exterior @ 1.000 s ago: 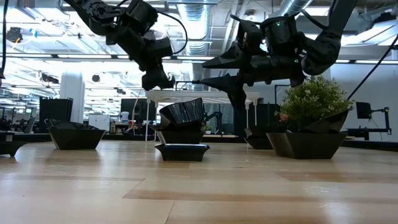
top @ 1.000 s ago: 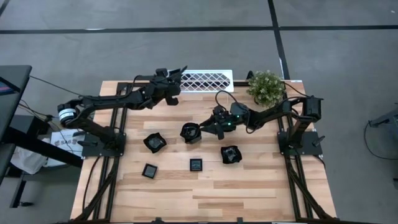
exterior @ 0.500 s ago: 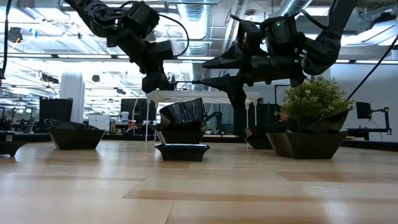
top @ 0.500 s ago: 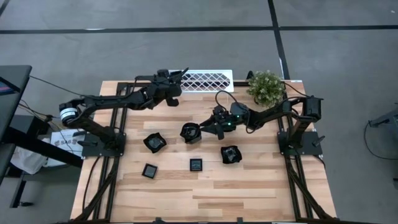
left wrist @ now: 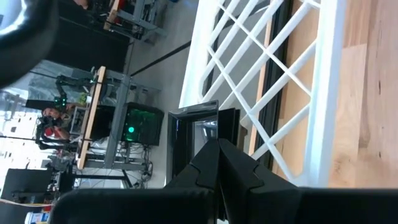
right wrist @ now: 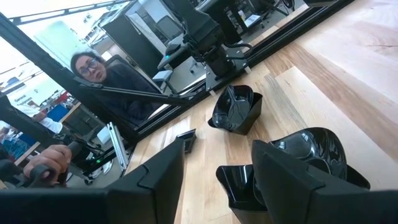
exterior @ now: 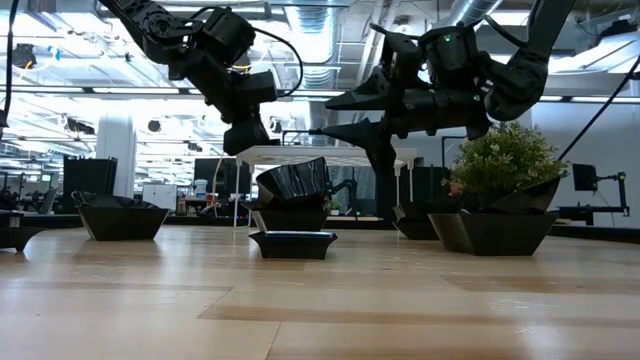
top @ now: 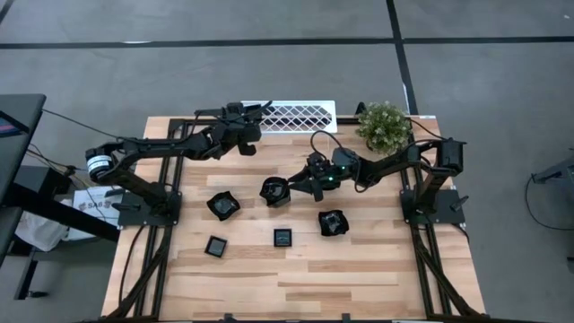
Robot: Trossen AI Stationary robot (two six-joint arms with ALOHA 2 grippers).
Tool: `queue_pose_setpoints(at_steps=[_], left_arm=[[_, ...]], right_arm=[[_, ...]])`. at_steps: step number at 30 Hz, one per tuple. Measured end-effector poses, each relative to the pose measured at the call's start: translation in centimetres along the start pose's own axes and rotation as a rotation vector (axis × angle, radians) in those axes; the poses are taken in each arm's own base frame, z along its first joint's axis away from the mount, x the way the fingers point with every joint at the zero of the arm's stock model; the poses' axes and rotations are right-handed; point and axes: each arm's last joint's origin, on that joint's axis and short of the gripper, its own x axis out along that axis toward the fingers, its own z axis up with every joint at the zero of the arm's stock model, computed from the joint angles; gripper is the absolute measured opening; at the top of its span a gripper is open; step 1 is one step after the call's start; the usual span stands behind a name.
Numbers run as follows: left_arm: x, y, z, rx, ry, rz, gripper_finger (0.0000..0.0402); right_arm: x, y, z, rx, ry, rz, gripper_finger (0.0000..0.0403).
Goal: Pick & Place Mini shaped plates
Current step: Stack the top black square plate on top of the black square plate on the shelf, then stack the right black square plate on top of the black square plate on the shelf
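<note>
My left gripper [top: 261, 109] is shut on a flat square mini plate [left wrist: 198, 129] with a greyish centre, held over the left end of the white lattice rack [top: 298, 117]. My right gripper [top: 292, 186] stands open and level, just right of and above a stack of two mini plates [top: 275, 191], touching nothing. In the stack, a rounded plate [right wrist: 310, 154] lies tilted in an angular one [right wrist: 239, 188]. Other mini plates rest on the table: two deep ones [top: 223, 205] [top: 333, 222], each with another plate lying tilted in it, and two flat squares [top: 215, 246] [top: 283, 237]. My left gripper pinches the flat square plate by its near rim [left wrist: 214, 138] between its two fingers. The fingers slant down toward the table's far edge. The plate stands on edge beyond the fingertips, lifted clear of the table and above the rack's lattice [left wrist: 261, 81].
A potted plant [top: 384, 126] stands at the table's far right, next to the rack. A person sits beyond the table's left side [right wrist: 93, 68]. Bare wood lies along the near edge [top: 296, 287].
</note>
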Motion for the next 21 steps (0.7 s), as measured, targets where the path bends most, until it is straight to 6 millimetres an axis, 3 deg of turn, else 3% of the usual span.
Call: queue_pose_setpoints(at_steps=[8,21], left_arm=[[0.00,-0.04,0.07,-0.003,-0.026,-0.019,0.0019],[-0.04,0.02,0.10,-0.005,-0.022,-0.007,0.0117]], right_arm=[[0.00,0.00,0.00,0.000,0.000,0.000,0.0182],[0.00,0.00,0.00,0.000,0.000,0.000,0.0181]])
